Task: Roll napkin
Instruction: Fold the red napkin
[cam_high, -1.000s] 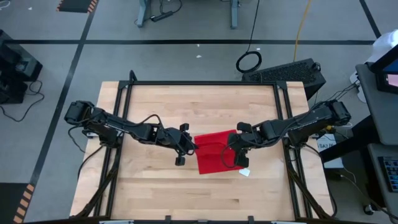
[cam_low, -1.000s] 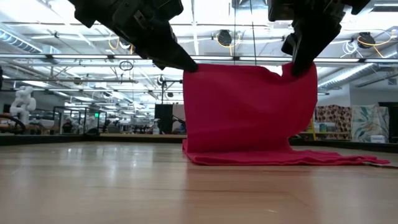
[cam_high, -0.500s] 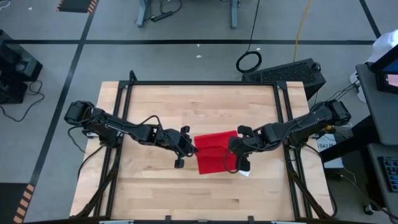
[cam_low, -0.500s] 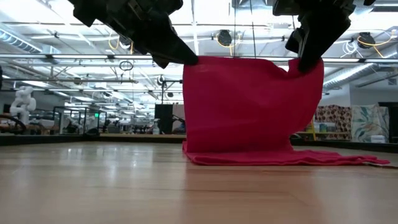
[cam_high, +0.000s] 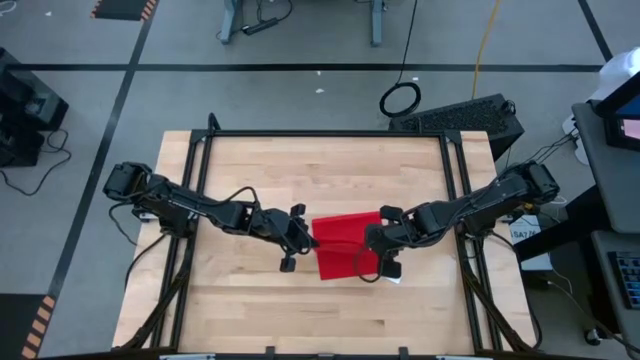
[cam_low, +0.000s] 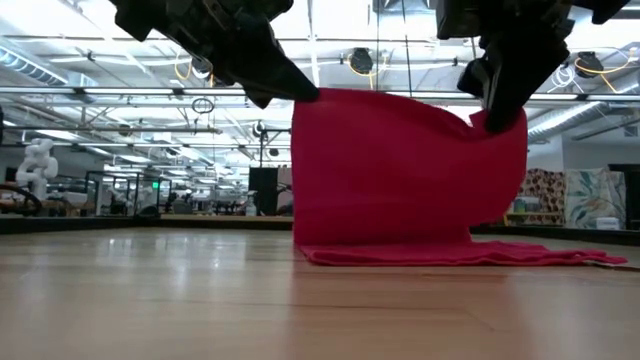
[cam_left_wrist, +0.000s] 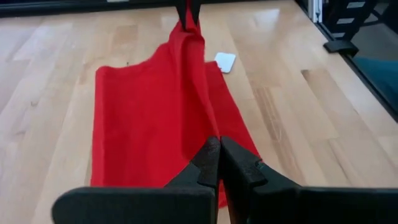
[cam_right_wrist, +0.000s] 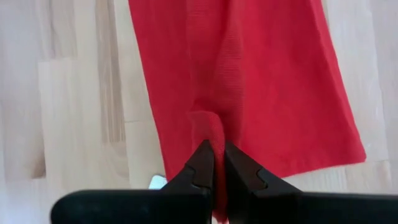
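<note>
- Surface (cam_low: 200, 300) nearest the low camera is bare wood; beyond it the lower part of the napkin (cam_low: 400, 170) lies flat, while its upper part hangs up as a curtain.
- Left gripper (cam_low: 305, 95) pinches one top corner of that raised edge, with its jaws clenched on the cloth, as your left wrist view confirms.
- Right gripper (cam_low: 490, 115) has the other top corner, jaws likewise clamped on a bunched fold of red fabric.
- From above, you see the napkin near the middle of the surface, between the two arms, with its small white tag (cam_high: 392, 279) on the wood just beside the right gripper.
- For a clean first turn, you would do well to keep both corners level: the right one sits lower, so the edge slopes.
- Keep the edge lightly taut between the arms.
- Carry it over the flat part evenly, or the roll may start skewed.
</note>
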